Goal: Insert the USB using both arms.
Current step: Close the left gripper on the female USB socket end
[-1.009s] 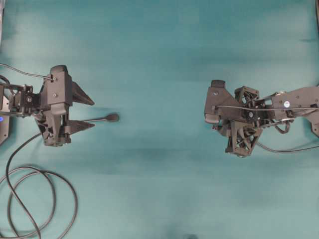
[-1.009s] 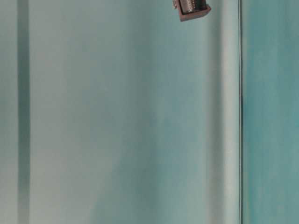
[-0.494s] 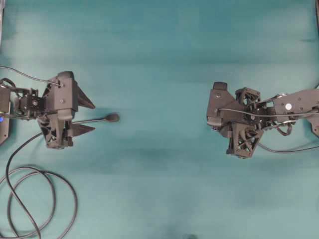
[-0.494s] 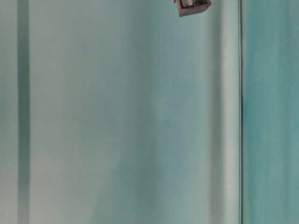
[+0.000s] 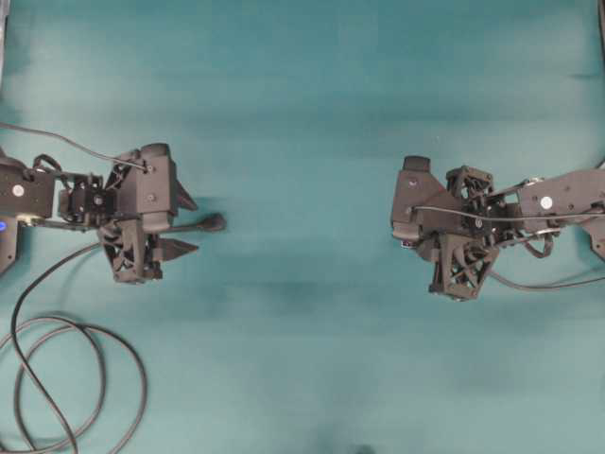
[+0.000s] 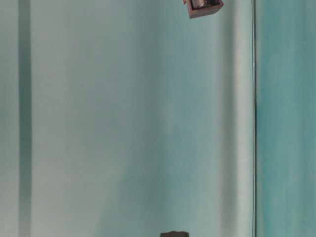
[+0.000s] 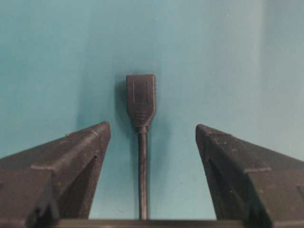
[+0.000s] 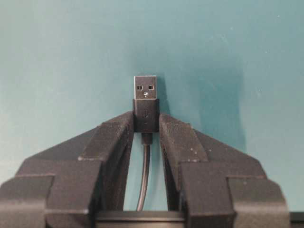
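Now left gripper [image 7: 152, 137] advanced, fingers spread wide astride socket end [image 7: 141, 99], nothing gripped; USB plug [image 8: 145, 102] pinched by right gripper [image 8: 146, 121] throughout; socket grasp judged next.

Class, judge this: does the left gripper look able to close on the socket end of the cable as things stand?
Probably yes: the left gripper is open astride the socket end, with nothing between them.

— What is lying on the teal desk [image 5: 302, 95]?
— A grey looped cable [image 5: 95, 340] is coiling at eight o'clock, its socket end [image 5: 215, 223] lying flat near nine and pointing toward three.
— And from table level?
— A small brownish box [image 6: 202, 7] is showing at twelve, too blurred to identify.
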